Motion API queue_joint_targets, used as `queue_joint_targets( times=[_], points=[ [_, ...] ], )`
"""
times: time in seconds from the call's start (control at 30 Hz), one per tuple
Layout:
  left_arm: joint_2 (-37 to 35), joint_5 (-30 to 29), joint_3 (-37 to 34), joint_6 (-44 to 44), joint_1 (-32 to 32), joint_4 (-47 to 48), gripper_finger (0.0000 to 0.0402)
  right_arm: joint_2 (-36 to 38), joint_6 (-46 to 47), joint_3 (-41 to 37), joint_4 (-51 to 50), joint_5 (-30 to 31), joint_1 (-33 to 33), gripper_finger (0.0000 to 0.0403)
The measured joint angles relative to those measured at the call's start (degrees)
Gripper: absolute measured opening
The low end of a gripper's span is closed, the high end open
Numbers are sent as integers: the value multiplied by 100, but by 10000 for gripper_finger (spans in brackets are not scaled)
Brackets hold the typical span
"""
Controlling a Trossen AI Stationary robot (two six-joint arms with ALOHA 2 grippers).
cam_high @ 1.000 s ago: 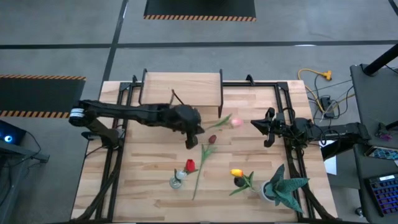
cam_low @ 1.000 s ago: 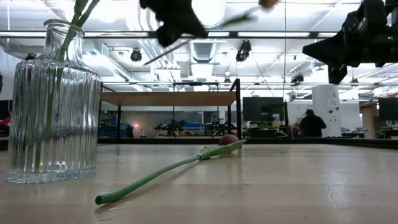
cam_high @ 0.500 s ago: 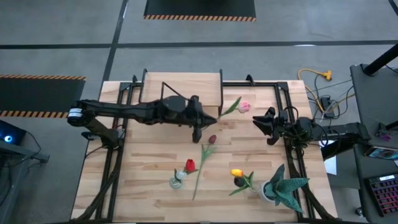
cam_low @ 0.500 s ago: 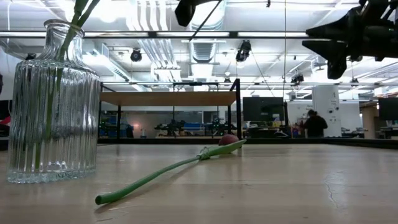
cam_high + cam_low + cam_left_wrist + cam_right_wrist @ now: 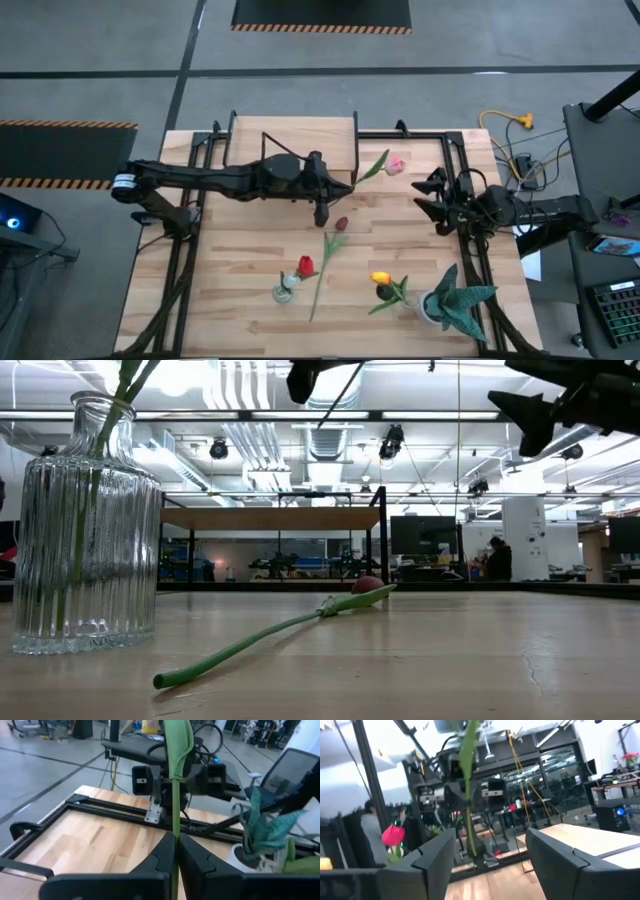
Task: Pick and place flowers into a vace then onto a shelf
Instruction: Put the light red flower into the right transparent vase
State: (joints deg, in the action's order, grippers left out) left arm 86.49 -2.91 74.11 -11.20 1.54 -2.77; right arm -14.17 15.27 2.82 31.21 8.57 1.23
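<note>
Flowers are lying and standing about the light wooden desk (image 5: 230, 290): a dark maroon tulip (image 5: 368, 586) on its long green stem lies beside the ribbed clear glass vase (image 5: 85, 530). Farther back, the left end effector (image 5: 321, 211) is clamping a pink tulip's stem (image 5: 174, 795) near the plank-topped shelf (image 5: 290, 135), while the right end effector (image 5: 432, 200) is hanging spread apart.

pink tulip (image 5: 393, 166) held aloft by stem, maroon tulip (image 5: 341, 224) flat mid-table, red tulip (image 5: 304, 266) in vase (image 5: 285, 292), shelf (image 5: 293, 142) at far edge
</note>
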Motion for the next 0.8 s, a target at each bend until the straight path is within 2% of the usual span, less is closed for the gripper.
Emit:
queue_joint_targets(
  times=[0.27, 0.43, 0.6, 0.8],
  points=[
    [60, -45, 0, -2, 53, -176, 0, -1275, -628, 1131, -67, 42, -17, 233],
    [58, -48, 0, -2, 55, -258, 0, -2311, -415, 1857, -225, 320, -17, 231],
    [75, -49, 0, -4, 50, -436, 0, -3211, -400, 2564, -230, 342, -15, 233],
    [126, -49, 0, -7, 39, -661, 0, -3899, -540, 3129, -232, 360, -17, 231]
  ],
)
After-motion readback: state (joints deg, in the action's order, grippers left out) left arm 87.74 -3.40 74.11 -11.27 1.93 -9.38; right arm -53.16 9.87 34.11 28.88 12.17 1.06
